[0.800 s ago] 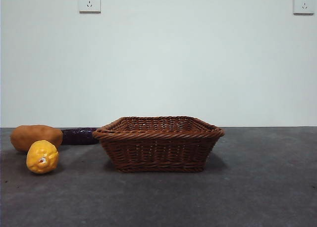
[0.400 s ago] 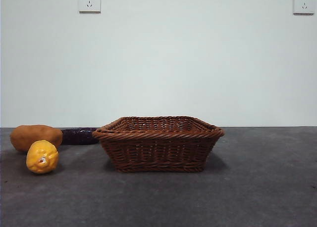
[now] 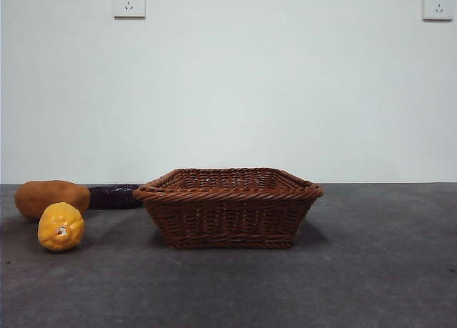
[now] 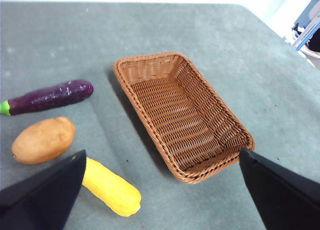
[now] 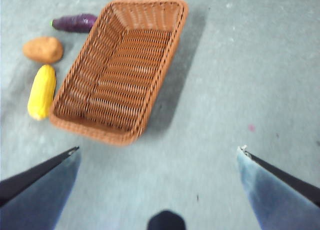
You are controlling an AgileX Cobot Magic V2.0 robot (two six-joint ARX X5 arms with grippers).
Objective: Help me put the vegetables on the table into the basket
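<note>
One basket [image 3: 227, 206] stood on the table [image 3: 371, 271], and nothing lay inside it. Three vegetables were counted, all on the table outside the basket: one orange-tan potato [image 3: 51, 197], one yellow vegetable [image 3: 61, 226] and one dark purple eggplant [image 3: 114, 196]. From the wrist views the yellow item was elongated and bumpy; the front view showed only its end.

The left gripper [image 4: 160, 190] hung above the table with its jaws spread wide and nothing between them. The basket lay between and beyond its jaws. The yellow vegetable was just beside one jaw, the potato next beyond that, and the eggplant farthest off; none touched the gripper.

The right gripper [image 5: 157, 182] was also high above the table, jaws wide apart and empty. The basket sat ahead of it, toward one jaw's side, with the three vegetables in a row along the basket's far long side, well apart from the gripper.

Two wall sockets [image 3: 129, 1] were counted on the white wall. Neither arm appeared in the front view.
</note>
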